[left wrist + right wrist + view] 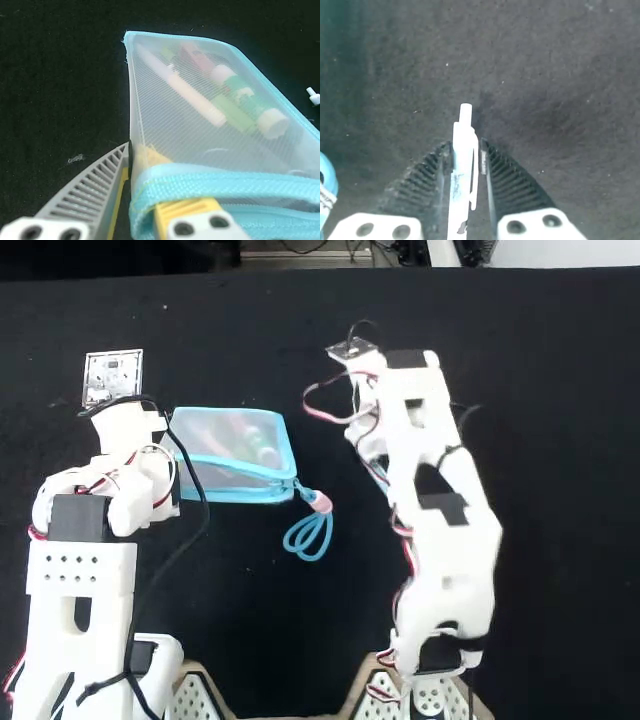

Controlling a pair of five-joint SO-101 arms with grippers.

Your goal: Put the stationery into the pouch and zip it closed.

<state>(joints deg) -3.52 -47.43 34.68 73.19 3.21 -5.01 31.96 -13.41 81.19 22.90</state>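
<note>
Counter (560, 390): black, under both arms.
Pouch (200, 150): corner pinched by left end effector (134, 150), one finger inside, likely keeping the mouth open; pens (180, 90) and glue (250, 107) inside.
Right end effector (464, 146): clamped on white pen (464, 125), pouch off to its side; probably next in.
Zip pull (322, 503): far end from left end effector.
Writing: none legible.

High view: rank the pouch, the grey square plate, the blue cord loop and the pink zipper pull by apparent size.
1. pouch
2. grey square plate and blue cord loop, too alike to rank
3. pink zipper pull
</note>
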